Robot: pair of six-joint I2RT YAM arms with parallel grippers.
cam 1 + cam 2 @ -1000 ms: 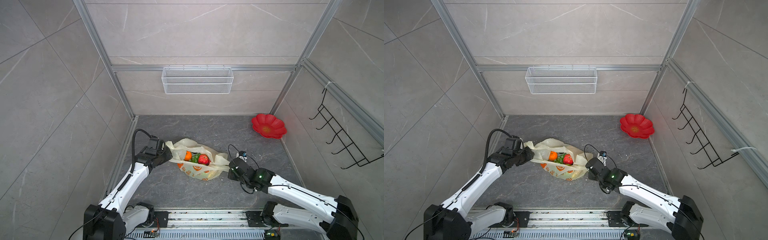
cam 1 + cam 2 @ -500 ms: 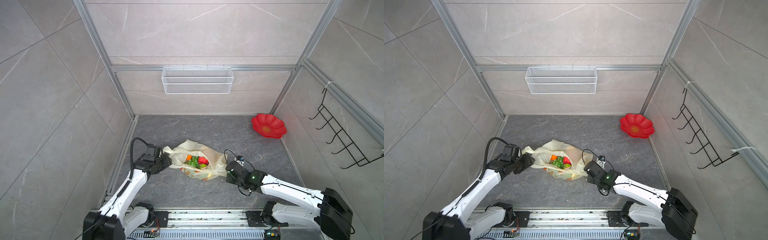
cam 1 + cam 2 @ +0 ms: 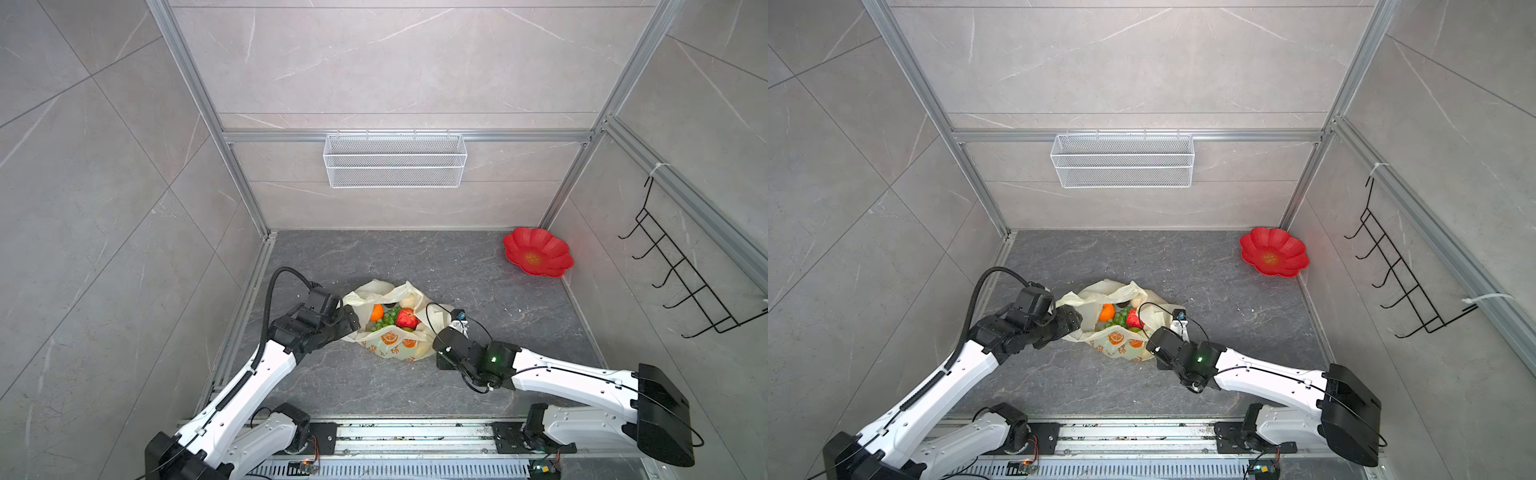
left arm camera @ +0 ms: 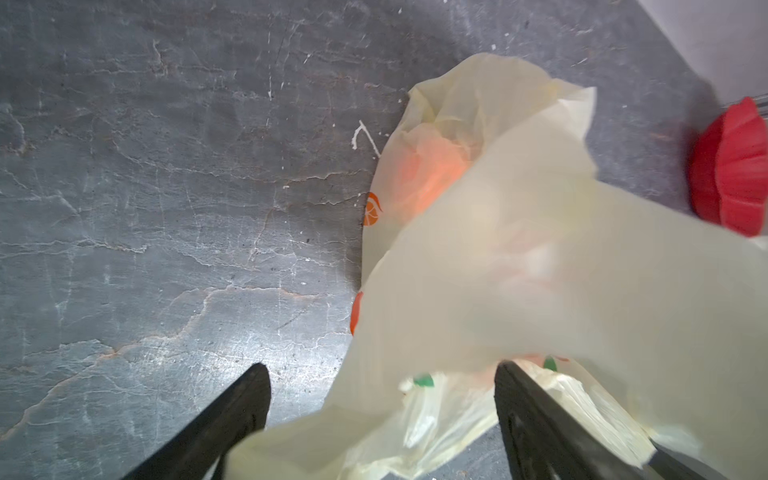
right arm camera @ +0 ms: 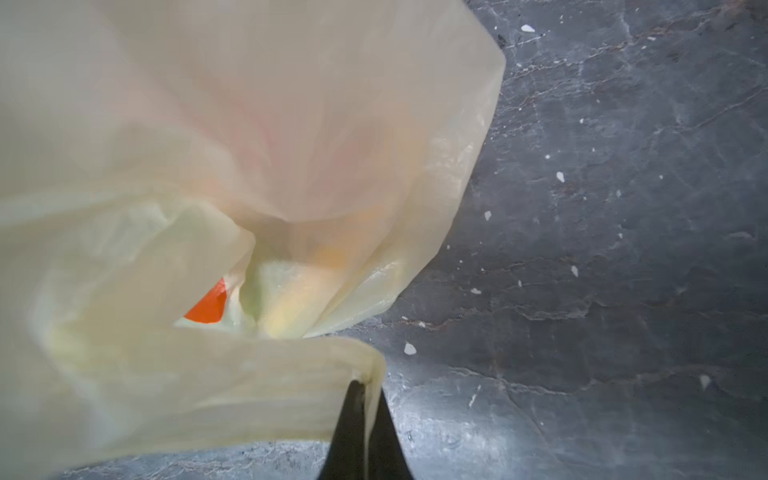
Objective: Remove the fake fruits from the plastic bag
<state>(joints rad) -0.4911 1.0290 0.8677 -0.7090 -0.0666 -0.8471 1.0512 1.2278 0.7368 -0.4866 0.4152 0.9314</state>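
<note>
While R gripper (image 5: 368, 388) pinches edge of thin, floppy plastic bag (image 3: 390, 345), L gripper (image 4: 380, 365) gapes wide; fake fruits (image 3: 390, 318) look light, slick: reach thru open mouth.

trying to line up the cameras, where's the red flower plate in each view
top view: red plate in the far right corner of the floor, by the walls.
top view: red plate in that same far right corner.
left wrist: red plate cut off by the frame edge, beyond the plastic bag.
right wrist: not in it.
shared landmark: the plastic bag, in all four views.
</note>
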